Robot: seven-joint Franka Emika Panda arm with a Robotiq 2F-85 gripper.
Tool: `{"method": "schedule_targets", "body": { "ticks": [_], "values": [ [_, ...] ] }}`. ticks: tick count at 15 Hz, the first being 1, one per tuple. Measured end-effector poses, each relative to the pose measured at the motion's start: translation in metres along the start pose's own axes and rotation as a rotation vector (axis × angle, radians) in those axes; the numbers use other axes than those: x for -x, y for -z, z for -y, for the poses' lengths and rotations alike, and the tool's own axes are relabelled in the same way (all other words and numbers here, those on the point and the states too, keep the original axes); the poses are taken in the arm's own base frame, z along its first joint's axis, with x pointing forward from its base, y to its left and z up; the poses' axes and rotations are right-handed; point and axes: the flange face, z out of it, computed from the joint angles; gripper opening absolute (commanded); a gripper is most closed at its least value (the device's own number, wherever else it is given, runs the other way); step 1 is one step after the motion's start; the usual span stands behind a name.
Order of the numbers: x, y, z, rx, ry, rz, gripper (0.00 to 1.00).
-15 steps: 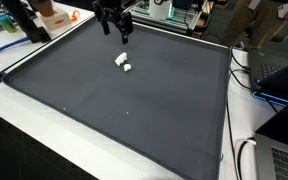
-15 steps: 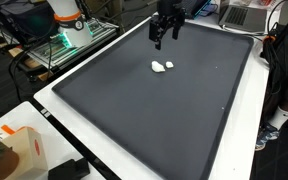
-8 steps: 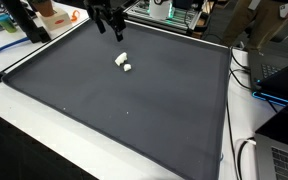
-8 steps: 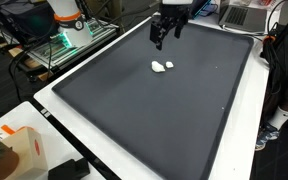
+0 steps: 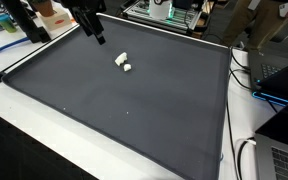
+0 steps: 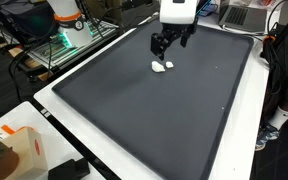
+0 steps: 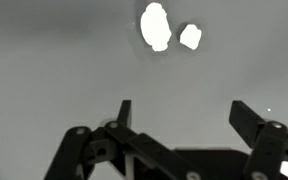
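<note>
Wide-apart fingers near white pieces

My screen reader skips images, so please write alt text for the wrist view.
A larger white lump and a smaller white lump lie on a dark grey mat. The open, empty tool shows below them, touching neither.

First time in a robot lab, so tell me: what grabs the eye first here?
Two small white lumps lie side by side on a big dark mat, toward its far edge. A black claw hangs open above the mat near them, holding nothing.
</note>
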Motion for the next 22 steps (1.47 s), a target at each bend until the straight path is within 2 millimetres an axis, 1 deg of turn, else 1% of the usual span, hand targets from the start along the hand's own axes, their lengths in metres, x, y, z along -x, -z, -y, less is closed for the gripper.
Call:
{"method": "schedule_targets", "body": {
  "ticks": [6,10,16,19,22],
  "values": [
    [-0.001,0.001,0.004,0.001,0.007,0.001,1.00],
    [-0.007,0.002,0.008,0.013,0.009,0.070,1.00],
    [-0.033,0.005,0.019,0.036,-0.011,0.155,1.00],
    [-0.047,0.000,0.023,0.051,-0.008,0.209,1.00],
    [-0.060,-0.008,0.026,0.053,-0.007,0.217,1.00]
  ]
}}
